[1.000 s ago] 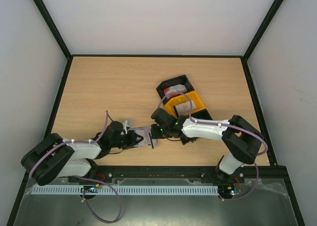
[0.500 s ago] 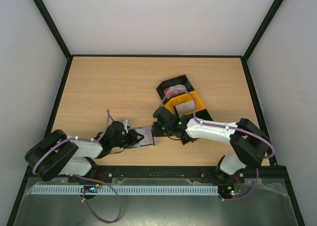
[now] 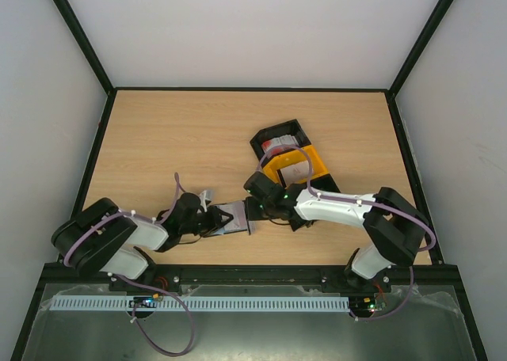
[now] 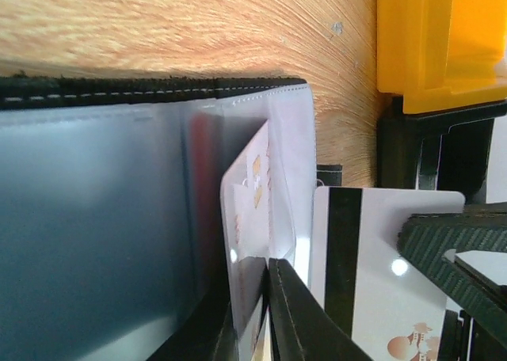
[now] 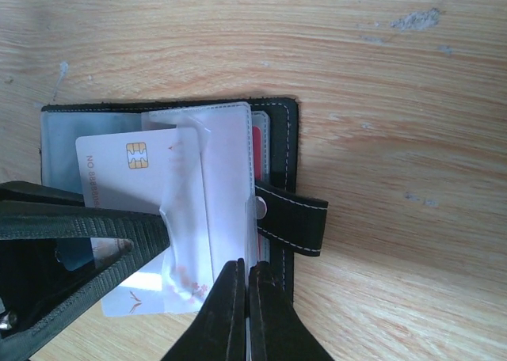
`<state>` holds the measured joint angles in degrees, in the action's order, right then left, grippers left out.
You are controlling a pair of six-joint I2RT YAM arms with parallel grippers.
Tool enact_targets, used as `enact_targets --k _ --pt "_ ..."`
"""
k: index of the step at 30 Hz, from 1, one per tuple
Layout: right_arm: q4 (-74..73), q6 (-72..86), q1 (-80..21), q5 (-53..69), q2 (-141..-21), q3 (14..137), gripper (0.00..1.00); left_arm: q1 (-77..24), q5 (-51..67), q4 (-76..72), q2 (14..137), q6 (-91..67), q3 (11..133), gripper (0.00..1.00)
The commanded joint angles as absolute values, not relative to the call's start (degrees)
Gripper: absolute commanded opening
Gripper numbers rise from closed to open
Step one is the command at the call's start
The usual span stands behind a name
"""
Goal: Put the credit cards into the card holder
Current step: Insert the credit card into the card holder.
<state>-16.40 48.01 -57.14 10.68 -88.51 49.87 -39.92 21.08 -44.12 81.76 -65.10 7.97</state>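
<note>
My left gripper stands with its jaws narrowly either side of the chip card, one end of which is tucked under a clear sleeve of the card holder. Whether they bite on it or only flank it I cannot tell. I judge this card only partly seated.

My right gripper, jaws pressed together, pinches the striped card edge-on just beside the holder's snap tab, ready, I think, for another sleeve. The holder lies open and flat between my two grippers, so either can reach its slots.

Beyond it sit the yellow bin and, against its far side, the black bin with red-and-white cards not yet fetched. Everything rests on a pale wood-grain worktop, boxed by plain white walls and black frame rails.
</note>
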Motion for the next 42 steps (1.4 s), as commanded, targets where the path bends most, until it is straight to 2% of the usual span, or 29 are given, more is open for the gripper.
enact_targets --k 1,5,15,29,34,38,42 --pt "-16.8 47.9 -57.4 10.6 -90.1 49.3 0.02 -40.4 21.3 -44.0 83.0 -64.2 8.4 0.12" --pt "-16.5 47.8 -57.4 11.0 -90.2 49.1 0.02 -40.4 20.7 -42.7 82.2 -64.0 8.5 0.15" --pt "-15.8 48.1 -57.4 11.2 -90.2 48.2 0.02 -40.7 13.8 -36.9 77.1 -64.0 8.1 0.04" --pt "-13.0 48.8 -57.4 11.3 -89.2 46.4 0.02 -44.5 16.0 -43.7 84.6 -66.2 9.3 0.03" --pt "-12.7 48.8 -57.4 11.4 -88.7 46.5 0.02 -45.1 15.2 -42.9 84.5 -66.4 9.9 0.11" --pt "-12.9 48.5 -57.4 11.7 -88.6 46.6 0.02 -45.8 12.1 -35.4 79.4 -64.6 11.0 0.24" --pt "-11.5 48.1 -57.4 13.8 -87.7 46.4 0.02 -45.9 11.0 -31.6 75.8 -63.8 11.5 0.29"
